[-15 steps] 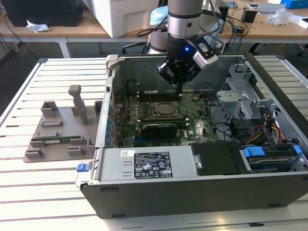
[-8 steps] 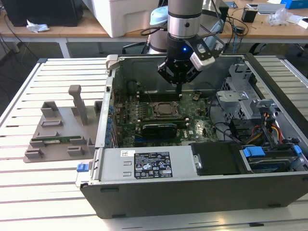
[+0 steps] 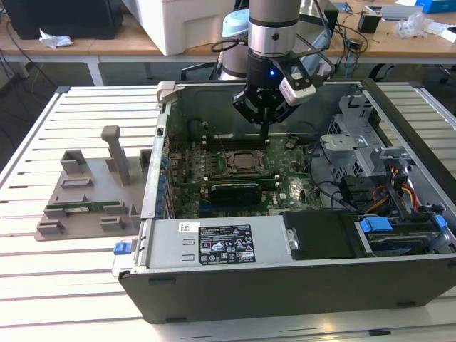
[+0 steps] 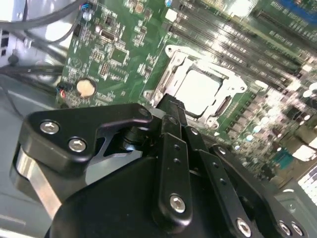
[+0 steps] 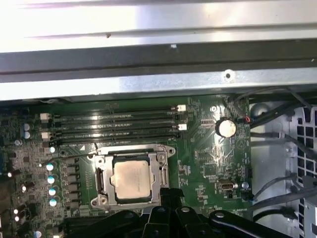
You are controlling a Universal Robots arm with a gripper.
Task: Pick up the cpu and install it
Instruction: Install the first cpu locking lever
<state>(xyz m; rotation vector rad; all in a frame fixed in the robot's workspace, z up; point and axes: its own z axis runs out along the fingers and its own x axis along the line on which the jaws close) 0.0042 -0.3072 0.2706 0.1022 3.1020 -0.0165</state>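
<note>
Poised inside the open dark-grey steel computer case (image 3: 285,285), over the green fibreglass motherboard (image 5: 208,148): the black metal claw (image 3: 265,134), narrow fingers drawn together into one slim tip and clamped on nothing that can be made out. Seated flat in the square socket, framed all round by the bright stamped-steel retention bracket (image 5: 166,171): the small flat square cpu with its matt silvery-grey metal top (image 5: 131,179), well inside the case and not in the grasp at all. In both wrist views, claw tip (image 5: 171,192) just beside the bracket's edge, apart from the chip's lid; impossible to tell whether touching the bracket. Judged from this, the placing part done and the work now at the socket's edge. To do it well: keep the tip off the smooth lid (image 4: 198,89), stay level, press only on the stiff steel frame, and go gently, since a socket of this kind likely hides fine contacts underneath. Watch too for the row of long black plastic memory slots (image 5: 114,126) close alongside and the round shiny coin battery (image 5: 226,127) further off. Glossy reflections on board and bracket; duller, brushed look on the chip. On the exterior view's left, a grey moulded plastic holder (image 3: 85,192) on the pale slatted table.
</note>
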